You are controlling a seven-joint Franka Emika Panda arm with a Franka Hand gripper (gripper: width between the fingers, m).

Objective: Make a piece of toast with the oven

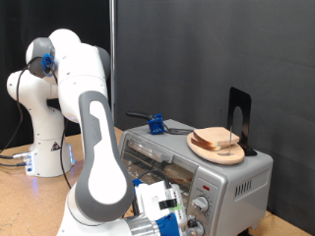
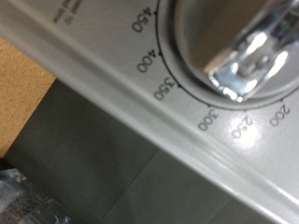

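Observation:
The silver-grey oven [image 1: 241, 182] stands on the wooden table at the exterior view's lower right. My gripper [image 1: 173, 212] is at the oven's front, right by its round knobs [image 1: 200, 205]. The wrist view is filled by the oven's front panel [image 2: 103, 65] and one shiny metal knob [image 2: 234, 47], ringed by a temperature scale from 450 down to 200. Matching bread slices [image 1: 217, 140] lie piled on a round wooden plate [image 1: 200, 149] on the oven's top. A single separate slice of toast does not show; I cannot see inside the oven.
A small blue object [image 1: 155, 124] with a dark handle lies on the oven's top. A black upright stand [image 1: 239, 113] is behind the plate. My arm [image 1: 94, 147] fills the foreground, its white base [image 1: 44, 133] at the left. A black curtain hangs behind.

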